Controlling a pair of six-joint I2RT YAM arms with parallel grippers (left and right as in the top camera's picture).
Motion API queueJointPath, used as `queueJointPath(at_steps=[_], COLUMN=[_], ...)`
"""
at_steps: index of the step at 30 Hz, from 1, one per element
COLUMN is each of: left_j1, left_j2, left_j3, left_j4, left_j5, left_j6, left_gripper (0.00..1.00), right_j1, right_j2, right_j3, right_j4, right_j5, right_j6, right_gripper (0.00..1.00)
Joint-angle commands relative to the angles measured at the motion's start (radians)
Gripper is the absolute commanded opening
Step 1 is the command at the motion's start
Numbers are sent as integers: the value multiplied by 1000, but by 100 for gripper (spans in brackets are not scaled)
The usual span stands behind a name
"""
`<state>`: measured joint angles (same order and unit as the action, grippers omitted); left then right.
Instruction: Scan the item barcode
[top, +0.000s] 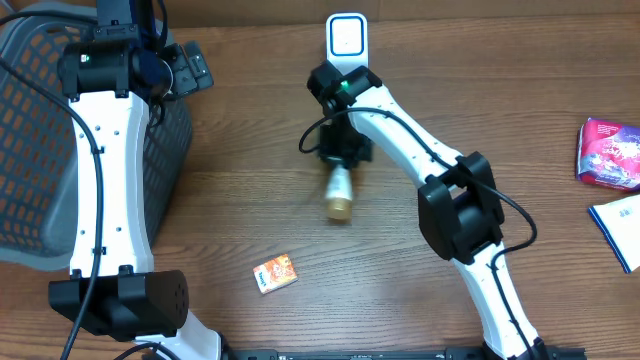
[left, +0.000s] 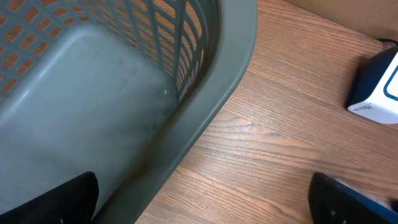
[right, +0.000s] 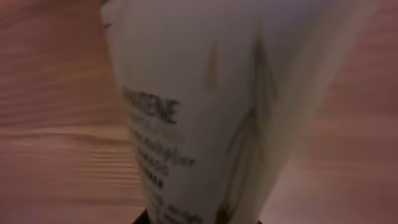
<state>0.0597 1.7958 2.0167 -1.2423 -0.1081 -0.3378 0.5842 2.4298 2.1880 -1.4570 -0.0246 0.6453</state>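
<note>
The right gripper (top: 343, 153), near the centre of the overhead frame, is clamped on a pale tube (top: 340, 188) whose gold cap (top: 340, 209) points toward the bottom edge, with the white scanner (top: 347, 38) above it. The left gripper (top: 188, 70), upper left, stands wide open and empty — over the rim of the grey basket (top: 25, 130)

White arms (top: 100, 170), black joints (top: 455, 215), cables (top: 532, 228).

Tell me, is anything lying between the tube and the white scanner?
No loose thing lies between them. The tube is in the right gripper, and only that arm's own wrist sits between it and the scanner.
</note>
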Motion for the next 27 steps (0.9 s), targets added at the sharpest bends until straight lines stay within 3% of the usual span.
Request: queueJointPath(at_steps=[1,6,11,17,18,19,26,27], left_j1=[-1,-1,-1,-1,-1,-1,-1,-1], left_j2=[11,11,11,11,11,11,11,11], left_j3=[0,0,0,0,0,0,0,0], left_j4=[-3,-3,-3,-3,-3,-3,-3,-3], left_j5=[5,4,5,5,5,5,5,5], left_j6=[1,1,1,1,1,1,1,1], left_gripper=[100,100,100,100,100,100,100,100], right_j1=[-11,-11,-10,-7,-6,-5,-6,-6], right_j2=[-49,-49,-49,-49,-49,-49,-57,-59], right_j3=[16,5,-43,-155,-181,-196,-167,-144], right_j4=[-112,-95,115,117,117,117,110,108], right_j5=[410,526,528,481,474,470,438,423], right_j6=[201,355,358,362,362,362,296,266], right_gripper=[4,4,4,4,9,23,99,100])
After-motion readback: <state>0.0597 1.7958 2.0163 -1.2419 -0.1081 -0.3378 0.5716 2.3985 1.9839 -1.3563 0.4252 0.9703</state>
